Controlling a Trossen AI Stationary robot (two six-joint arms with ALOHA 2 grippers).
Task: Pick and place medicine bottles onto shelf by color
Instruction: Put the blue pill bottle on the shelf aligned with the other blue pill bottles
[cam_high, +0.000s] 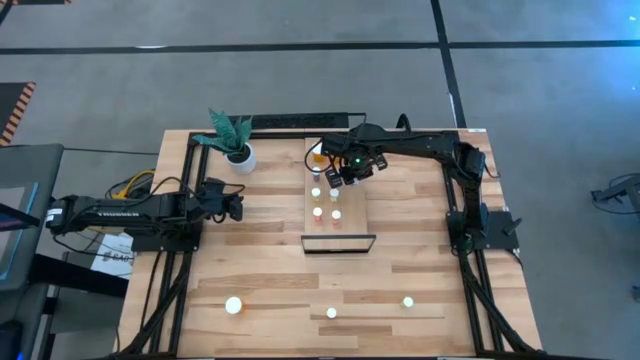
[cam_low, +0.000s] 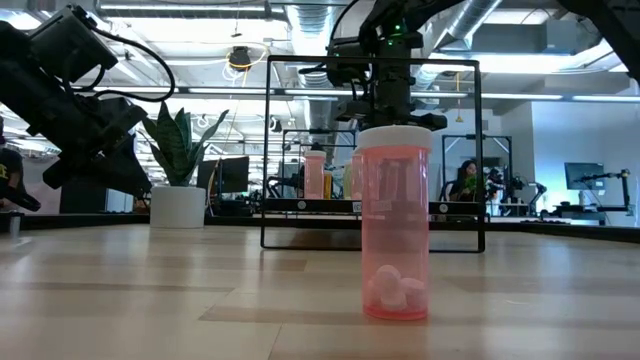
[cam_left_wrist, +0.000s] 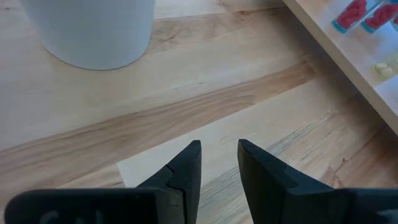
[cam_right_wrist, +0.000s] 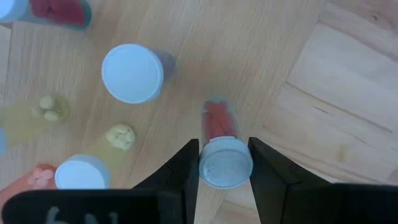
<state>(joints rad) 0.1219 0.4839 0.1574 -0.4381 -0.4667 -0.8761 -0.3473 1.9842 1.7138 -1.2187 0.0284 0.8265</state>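
The light-wood shelf lies mid-table, its black frame at the near end. Several white-capped medicine bottles stand on it. My right gripper is over the shelf's far end, shut on a red-filled bottle. An orange bottle stands on the shelf's far end. Three bottles stand near the table's near edge; one of them, pink, looms in the low view. My left gripper is open and empty, over bare table left of the shelf. My right gripper pinches the red-filled bottle's white cap between its two fingers, one on each side. The fingers come from above, pointing down. The bottle is upright below them, over the shelf near its edge; whether its base rests on the board I cannot tell.
A white pot with a green plant stands at the far left, close ahead of my left gripper. Other bottles stand close beside the held one. A black strip runs along the far edge.
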